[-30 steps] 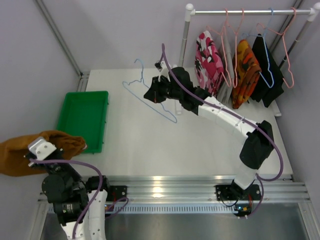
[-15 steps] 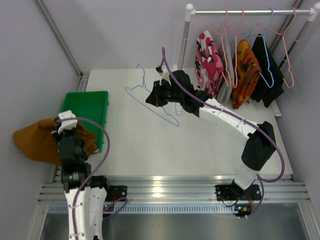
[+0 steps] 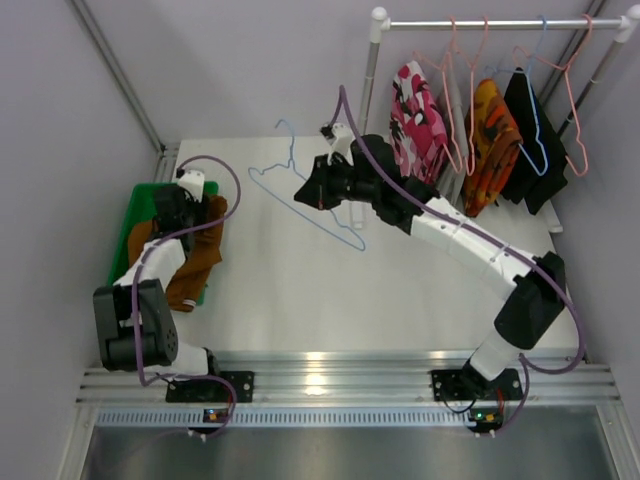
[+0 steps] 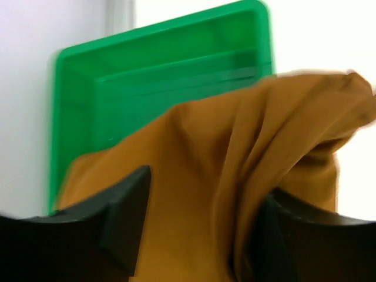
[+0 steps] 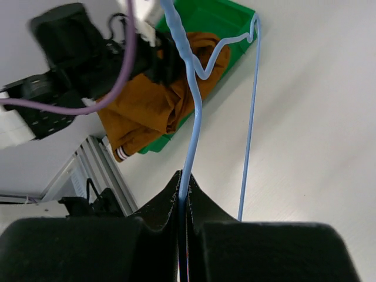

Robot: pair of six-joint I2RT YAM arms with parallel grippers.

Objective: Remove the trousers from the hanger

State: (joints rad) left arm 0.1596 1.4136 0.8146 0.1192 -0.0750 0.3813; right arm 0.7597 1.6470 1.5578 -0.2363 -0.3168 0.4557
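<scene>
The rust-brown trousers (image 3: 195, 265) lie draped over the green bin (image 3: 128, 232), spilling past its near right edge. My left gripper (image 3: 190, 203) hangs over them, jaws wide apart; in the left wrist view the brown cloth (image 4: 235, 176) lies loose between the black fingers (image 4: 120, 211). My right gripper (image 3: 312, 192) is shut on a bare blue hanger (image 3: 300, 205) held above the table's middle; the wire (image 5: 189, 111) runs between its closed tips (image 5: 184, 179). The floral trousers (image 3: 415, 120) hang on the rack (image 3: 500, 22) at the back right.
An orange-patterned garment (image 3: 490, 135) and a black garment (image 3: 530, 130) hang further right on the rack, among pink hangers (image 3: 455, 95). The rack's post (image 3: 372, 70) stands just behind my right arm. In the right wrist view the bin (image 5: 217, 14) holds the brown cloth (image 5: 147, 106).
My left arm has swung from beyond the table's left side to over the green bin with the brown trousers, and its jaws have opened. The right gripper with the hanger shifted slightly right.
</scene>
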